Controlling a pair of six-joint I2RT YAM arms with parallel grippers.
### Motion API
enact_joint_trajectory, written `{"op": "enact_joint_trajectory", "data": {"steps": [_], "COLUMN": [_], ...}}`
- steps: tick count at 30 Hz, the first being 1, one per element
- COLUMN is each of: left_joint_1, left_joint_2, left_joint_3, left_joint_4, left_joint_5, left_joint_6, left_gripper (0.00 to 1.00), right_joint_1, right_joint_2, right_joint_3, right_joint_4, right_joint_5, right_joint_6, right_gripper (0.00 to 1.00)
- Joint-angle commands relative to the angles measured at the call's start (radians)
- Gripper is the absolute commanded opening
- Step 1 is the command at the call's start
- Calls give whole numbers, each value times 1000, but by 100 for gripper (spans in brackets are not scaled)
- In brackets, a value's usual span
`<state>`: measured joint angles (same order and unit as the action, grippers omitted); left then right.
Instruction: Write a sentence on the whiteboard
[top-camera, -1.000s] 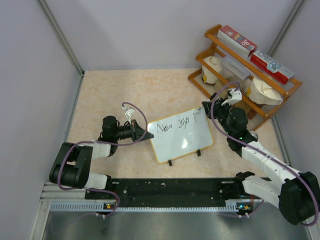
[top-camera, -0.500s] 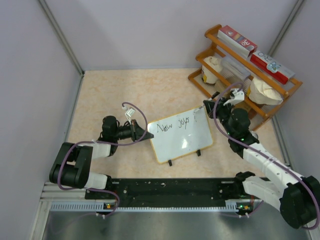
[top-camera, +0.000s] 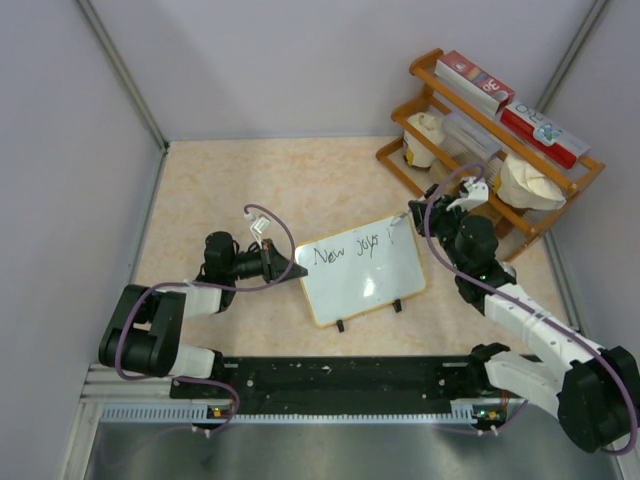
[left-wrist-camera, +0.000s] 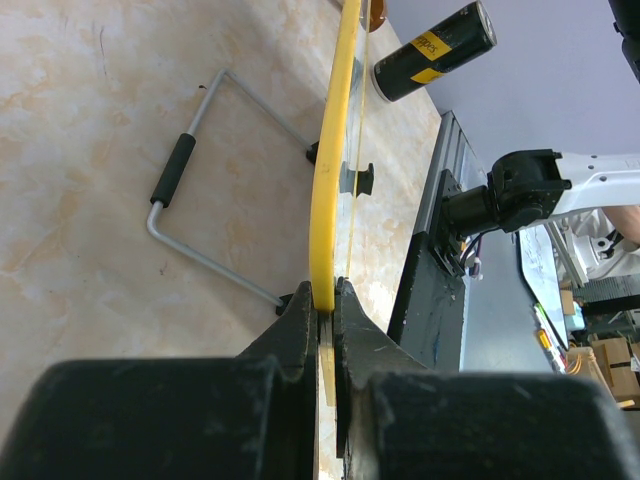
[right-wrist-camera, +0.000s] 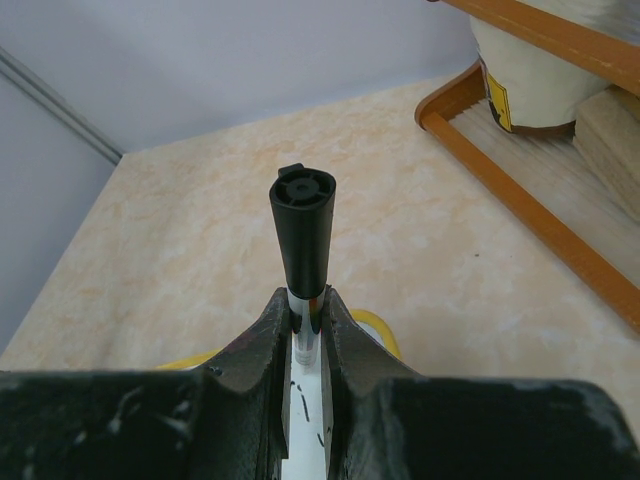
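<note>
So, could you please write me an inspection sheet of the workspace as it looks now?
Surface: beige marbled tabletop, no spills seen.
Job's things: whiteboard propped up on a wire stand, black handwriting along its top; marker.
Clutter: wooden rack with boxes and pale bags, far right corner.
Grippers: left end effector shut on the whiteboard's left edge; right end effector shut on the marker, by the board's top right corner; whether the tip touches cannot be told.
Cables: a purple cable loops on each arm.
Surroundings: plain grey walls; cardboard boxes and other clutter beyond the table.
</note>
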<state>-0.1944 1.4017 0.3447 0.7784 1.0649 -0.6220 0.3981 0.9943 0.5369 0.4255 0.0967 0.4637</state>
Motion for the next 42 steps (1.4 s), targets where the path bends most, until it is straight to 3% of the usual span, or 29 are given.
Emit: {"op": "enact_joint_trajectory", "data": {"steps": [1, 17, 42], "left_joint_1": [-10, -10, -10], "left_joint_2": [8, 8, 8], "left_joint_3": [4, 2, 2], "left_joint_4": [21, 21, 21], "left_joint_5": [60, 61, 61], "left_joint_6": [38, 38, 38], "left_gripper": [0, 0, 0], "right_joint_1": [-18, -18, -39], "right_joint_2": [7, -45, 27], "right_joint_3": [-6, -75, 28], "right_joint_4": [35, -10, 53], "right_joint_5": [6, -6, 18], "right_joint_6": [-8, -5, 12], "right_gripper": [0, 0, 0]}}
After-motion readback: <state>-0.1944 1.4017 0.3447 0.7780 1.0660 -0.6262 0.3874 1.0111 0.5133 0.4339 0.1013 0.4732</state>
